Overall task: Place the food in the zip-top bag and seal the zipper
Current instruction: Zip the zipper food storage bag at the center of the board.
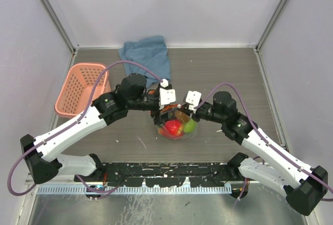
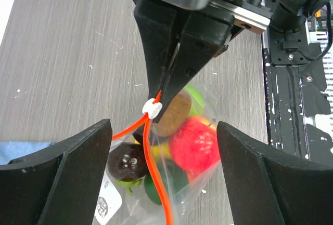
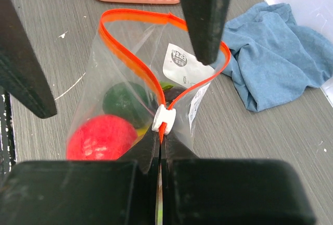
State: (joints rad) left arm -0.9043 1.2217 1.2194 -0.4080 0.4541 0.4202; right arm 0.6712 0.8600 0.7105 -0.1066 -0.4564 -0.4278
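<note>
Bag: the clear thin plastic zip-top bag (image 3: pixel 125 87) stood mid-table.
Food: small shiny toy fruits (image 3: pixel 101 137) sat inside.
Zipper: the red-orange zipper strip (image 3: pixel 130 63) gaped in a loop.
Right: the right gripper (image 3: pixel 161 147) pinched the strip by its white end piece (image 3: pixel 163 118).
Left: the left gripper (image 2: pixel 164 126) had its fingers wide, holding nothing.
Far left: pink plastic basket (image 1: pixel 66 92).
Far: blue cloth (image 1: pixel 148 53).
</note>
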